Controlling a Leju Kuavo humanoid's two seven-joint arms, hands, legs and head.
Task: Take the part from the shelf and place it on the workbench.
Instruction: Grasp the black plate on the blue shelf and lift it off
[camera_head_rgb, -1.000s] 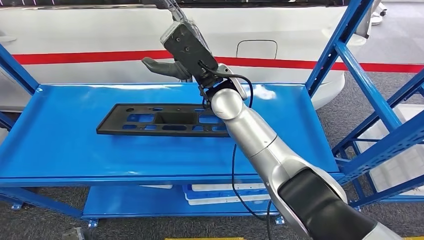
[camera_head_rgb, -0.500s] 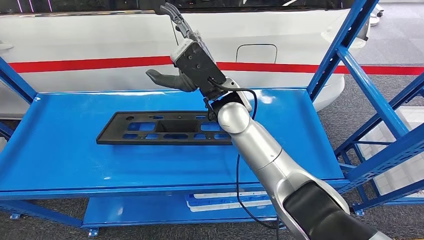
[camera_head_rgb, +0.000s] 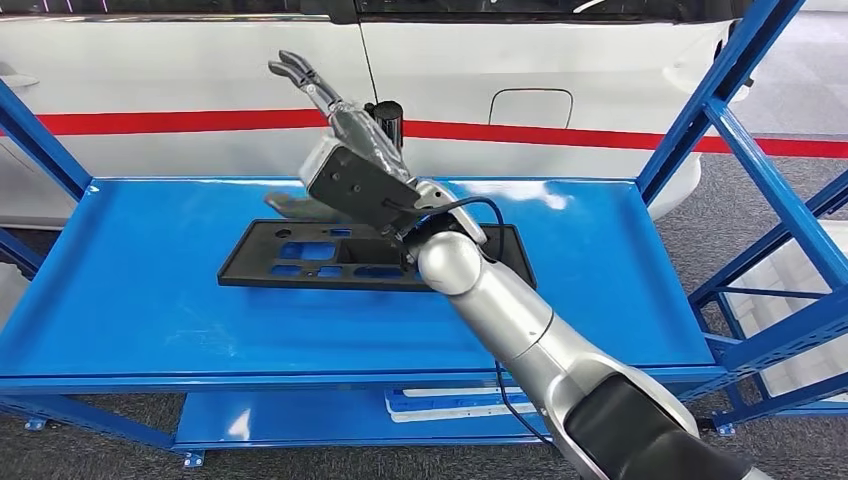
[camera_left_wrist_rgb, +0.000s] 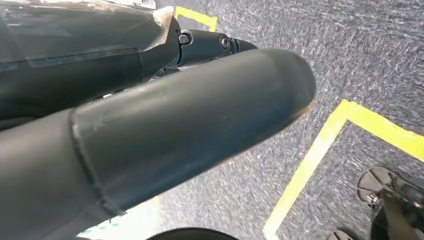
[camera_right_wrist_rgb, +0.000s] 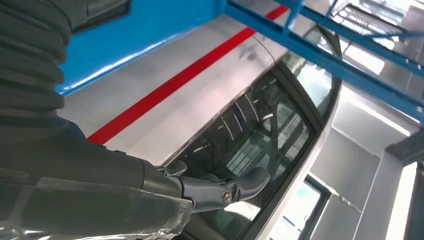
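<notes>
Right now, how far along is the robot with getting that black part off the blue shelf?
Nothing looks done: the black part lies flat on the blue shelf. In hand: the right hand hovers above the part, fingers spread, holding nothing. The left hand hangs over the floor. Gripping, lifting and placing on the workbench all remain.

Right arm (camera_head_rgb: 500, 305): smooth silver shell, rounded ball-shaped joint near the wrist, matte black section at the upper arm. A black cable (camera_head_rgb: 478, 205) loops from the wrist housing and hangs along the arm. Right hand (camera_head_rgb: 345, 150): black rectangular back plate with small screws, clear film wrapping over grey fingers (dark tips). Left hand (camera_left_wrist_rgb: 150, 120): thick, dark grey, rounded thumb, screw-headed pivots on darker fingers.
</notes>
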